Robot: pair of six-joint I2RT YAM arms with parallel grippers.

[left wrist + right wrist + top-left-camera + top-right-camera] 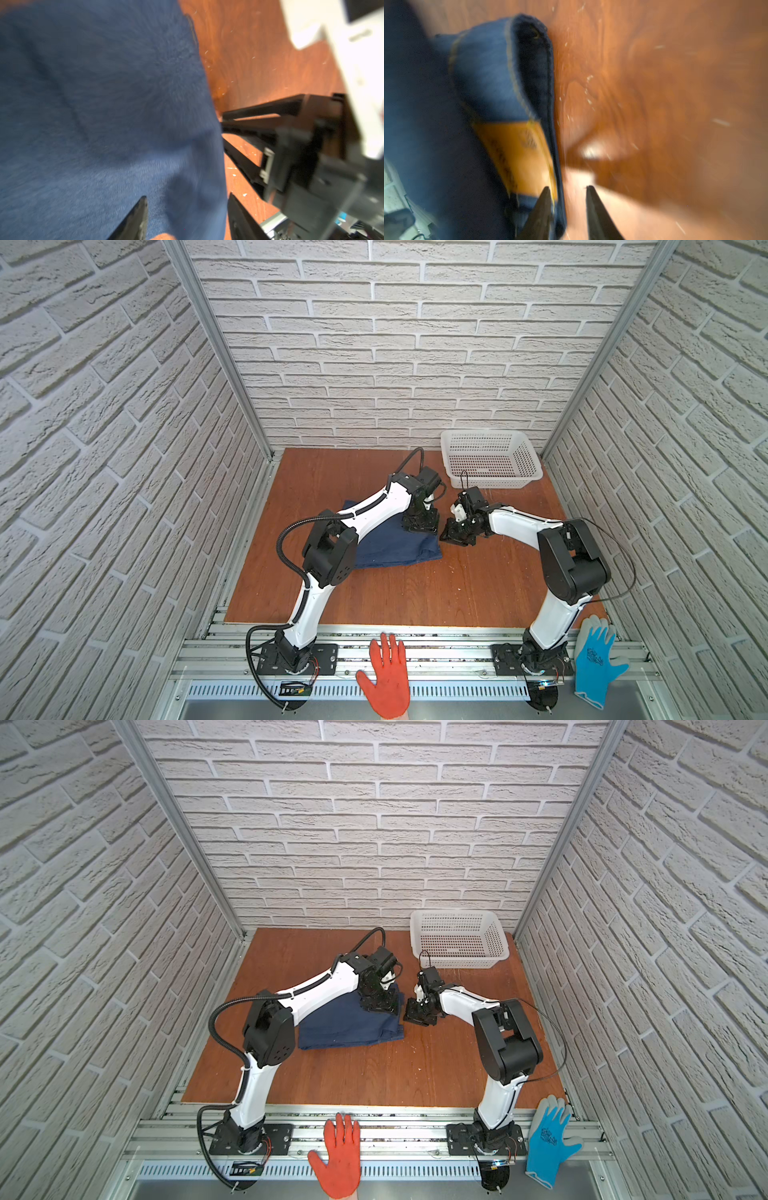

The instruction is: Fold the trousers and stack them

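Trousers: one folded bundle of dark blue denim, lying on the wooden table at about 10 o'clock from the table's middle in both top views. The left arm is crossing over the bundle and hiding a diagonal strip of it, from 8 o'clock to 2 o'clock. The left gripper is pointing down over the 2 o'clock corner. Its own body is covering its fingers in the top views, so contact with the cloth cannot be told there. The left wrist view, though blurred, is showing that gripper with fingers spread apart, blue cloth beneath them and nothing clasped. The right gripper is hanging just beside the bundle's 3 o'clock edge. The right wrist view is showing it with fingers parted and bare table between them. One finger is overlapping the waistband edge, but blur is hiding whether it touches. Only this view is giving the tan waist patch and yellowish stitching. Only the left wrist view is showing the right gripper side-on. A white basket is standing at 1 o'clock. An orange glove at 6 o'clock is being cut off by the lower edge, and a teal-blue glove is lying at 5 o'clock.
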